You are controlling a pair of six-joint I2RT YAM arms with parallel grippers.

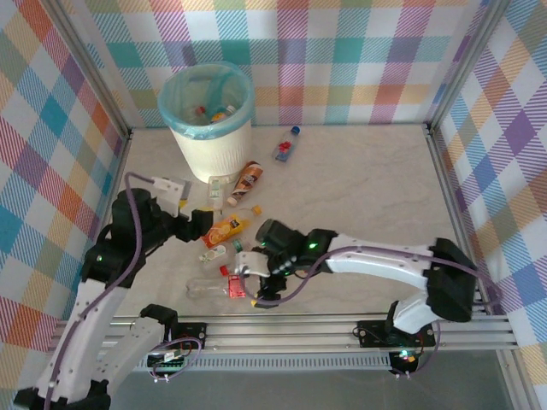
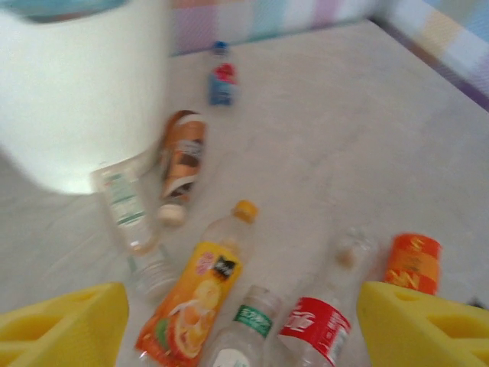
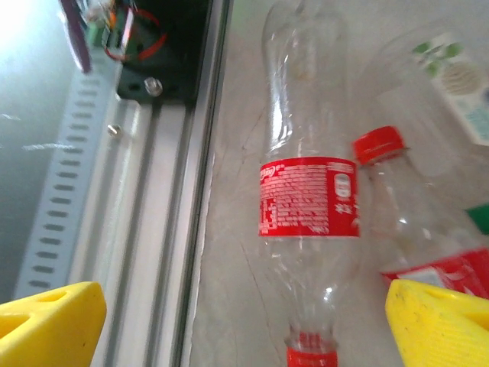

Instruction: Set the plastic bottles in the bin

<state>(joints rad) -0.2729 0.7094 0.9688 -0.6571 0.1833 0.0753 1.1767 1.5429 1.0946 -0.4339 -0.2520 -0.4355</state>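
Overhead view: the bin, white and ribbed with a teal bag folded over its rim, stands upright at the far left of the surface, and several plastic bottles lie inside it. The other bottles lie on their sides on the surface. A blue-capped bottle lies alone to the right of the bin. A brown-labelled bottle lies just beside the bin's base. A loose cluster sits nearer the arms, among it an orange juice bottle. Left wrist view: the left gripper is released, its yellow fingers spread wide and grasping nothing. It hangs above the cluster, with the orange juice bottle and a green-labelled bottle beneath the gap. Right wrist view: the right gripper is likewise released, its fingertips set on either side of a clear red-labelled bottle without touching it. This bottle lies flat on the surface, parallel to the metal rail at the near edge, with its red cap toward the gripper. A second red-capped bottle lies just beside it, on the side away from the rail.
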